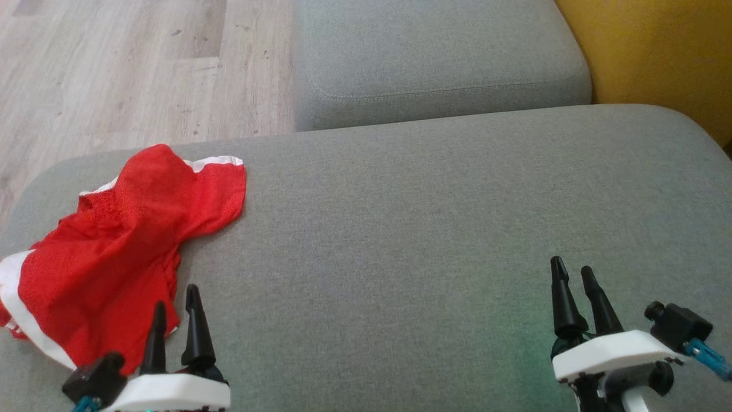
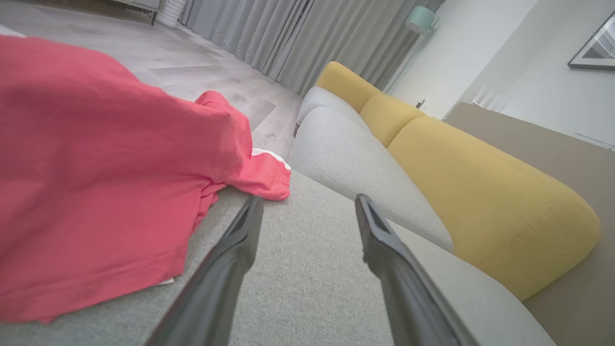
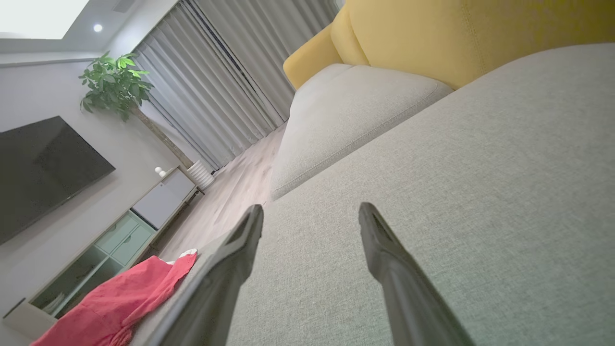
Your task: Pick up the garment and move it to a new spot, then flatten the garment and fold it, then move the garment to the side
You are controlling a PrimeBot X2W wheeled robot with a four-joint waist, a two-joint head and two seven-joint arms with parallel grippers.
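Observation:
The garment (image 1: pixel 120 246) is red with white trim and lies crumpled on the left end of a grey sofa cushion (image 1: pixel 429 229). My left gripper (image 1: pixel 176 296) hovers at the lower left, open, its fingers at the garment's near right edge with nothing between them. In the left wrist view the garment (image 2: pixel 96 182) bulks to the left of the open left gripper (image 2: pixel 307 206). My right gripper (image 1: pixel 572 270) is open at the lower right over bare cushion, far from the cloth. The right wrist view has the garment (image 3: pixel 120 302) low at left, beyond the open right gripper (image 3: pixel 310 214).
A second grey cushion (image 1: pixel 434 57) sits beyond the near one, with a yellow backrest (image 1: pixel 657 51) at the right. Wooden floor (image 1: pixel 114 68) lies past the cushion's left edge. A TV (image 3: pixel 43 168), cabinet (image 3: pixel 120 230), plant (image 3: pixel 115 89) and curtains (image 3: pixel 216 86) stand across the room.

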